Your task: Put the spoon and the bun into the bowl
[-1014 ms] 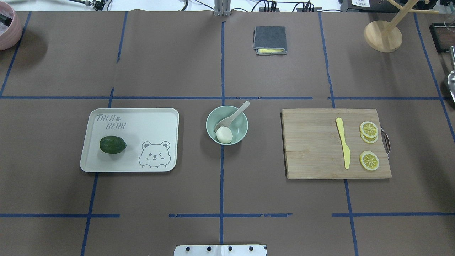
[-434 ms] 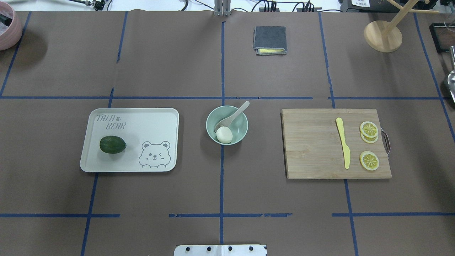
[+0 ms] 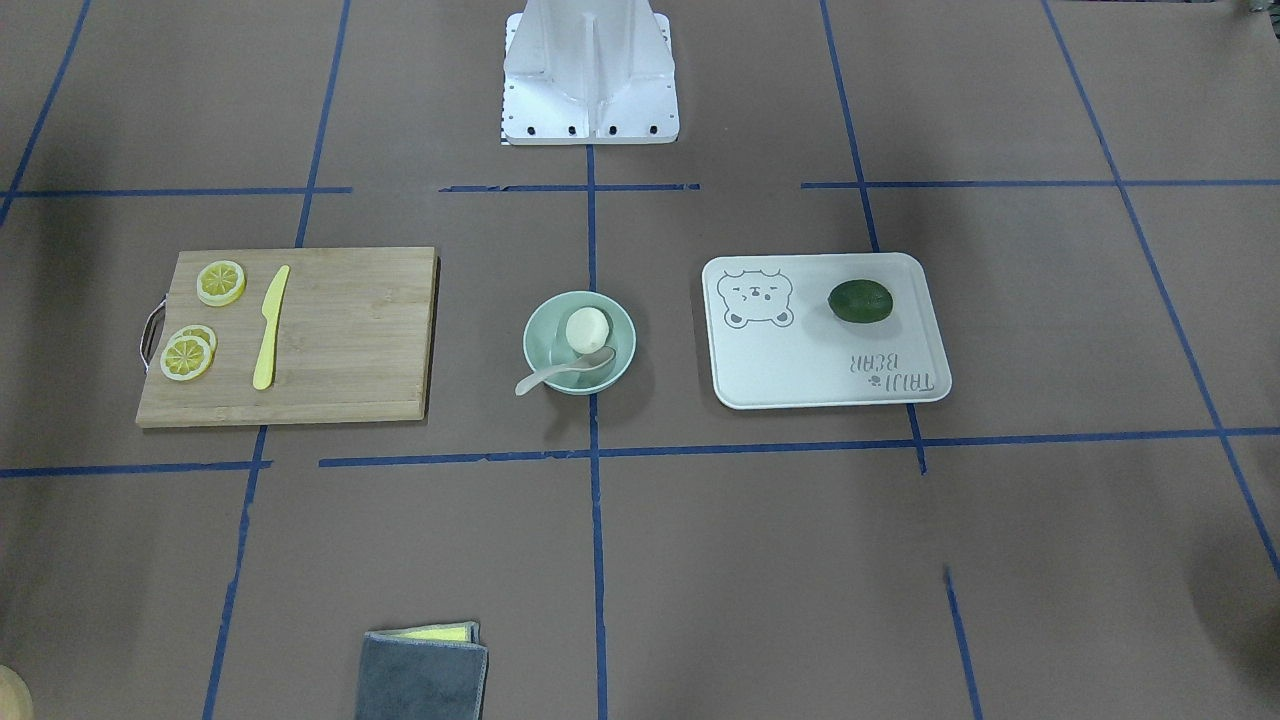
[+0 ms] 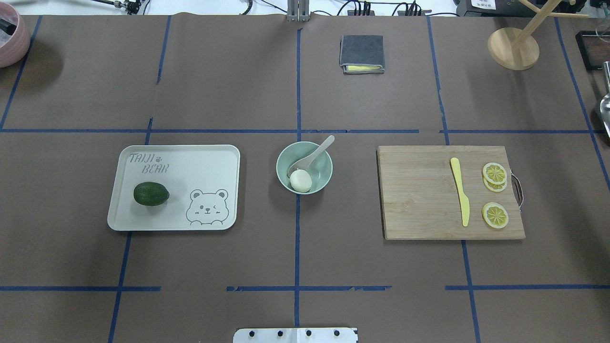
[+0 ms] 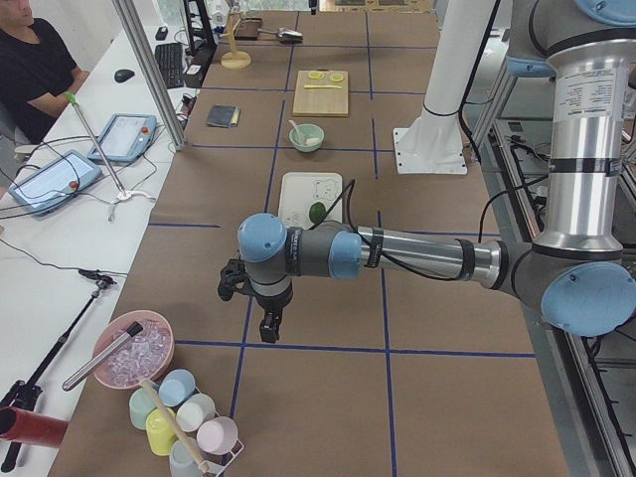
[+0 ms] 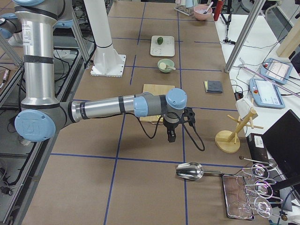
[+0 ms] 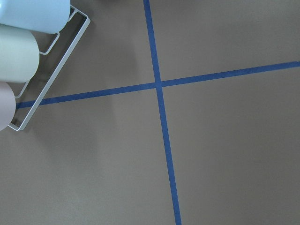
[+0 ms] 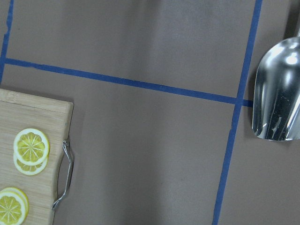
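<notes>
Centre of the overhead view: the bun (image 4: 300, 181) lies in the bowl (image 4: 323, 175) and the spoon (image 4: 314, 155) has its scoop inside, its handle leaning over the upper-right rim. The task therefore reads as finished, and the next move calls only for keeping both arms clear. Only the side views show the left gripper (image 5: 266, 333) and right gripper (image 6: 171, 137), each over bare table well apart from the bowl. How far their fingers are parted cannot be told, since the wrist views show only cups (image 7: 16, 54), lemon slices (image 8: 31, 146) and a metal scoop (image 8: 277, 93).
</notes>
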`<state>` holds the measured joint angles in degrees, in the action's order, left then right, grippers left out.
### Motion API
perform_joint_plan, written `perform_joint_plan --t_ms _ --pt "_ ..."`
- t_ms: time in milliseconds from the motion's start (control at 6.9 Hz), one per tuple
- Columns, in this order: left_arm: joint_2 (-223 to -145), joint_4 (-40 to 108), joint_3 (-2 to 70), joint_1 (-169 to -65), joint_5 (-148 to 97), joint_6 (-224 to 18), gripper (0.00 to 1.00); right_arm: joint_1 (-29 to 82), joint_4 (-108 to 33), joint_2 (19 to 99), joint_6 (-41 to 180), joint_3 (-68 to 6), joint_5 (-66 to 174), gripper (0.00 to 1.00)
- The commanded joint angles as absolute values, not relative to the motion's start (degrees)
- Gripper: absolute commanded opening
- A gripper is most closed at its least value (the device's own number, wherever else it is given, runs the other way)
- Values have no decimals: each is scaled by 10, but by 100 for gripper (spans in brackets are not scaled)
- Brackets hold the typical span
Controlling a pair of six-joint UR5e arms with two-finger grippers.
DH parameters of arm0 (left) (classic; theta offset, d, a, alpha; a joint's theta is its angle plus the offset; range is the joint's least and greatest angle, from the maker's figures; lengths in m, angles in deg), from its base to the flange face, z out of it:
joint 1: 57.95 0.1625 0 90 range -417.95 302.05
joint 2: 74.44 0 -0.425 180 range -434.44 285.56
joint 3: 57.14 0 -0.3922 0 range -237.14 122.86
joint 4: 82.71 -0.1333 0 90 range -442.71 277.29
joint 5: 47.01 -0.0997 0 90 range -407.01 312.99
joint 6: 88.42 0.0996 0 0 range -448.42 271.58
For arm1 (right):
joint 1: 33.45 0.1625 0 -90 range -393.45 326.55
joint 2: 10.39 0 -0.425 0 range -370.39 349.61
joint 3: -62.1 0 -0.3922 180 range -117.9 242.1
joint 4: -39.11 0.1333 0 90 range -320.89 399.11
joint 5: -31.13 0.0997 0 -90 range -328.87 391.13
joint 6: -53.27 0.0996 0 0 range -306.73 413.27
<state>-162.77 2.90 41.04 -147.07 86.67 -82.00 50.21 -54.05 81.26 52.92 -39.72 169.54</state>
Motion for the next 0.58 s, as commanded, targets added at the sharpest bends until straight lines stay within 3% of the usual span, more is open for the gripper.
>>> perform_joint_plan --t_ms 0,434 --pt "-1630 26 410 -1470 867 -820 100 501 -541 815 529 -398 1696 100" --pt "-1635 26 403 -1470 867 -820 100 502 -540 816 529 -398 1696 100"
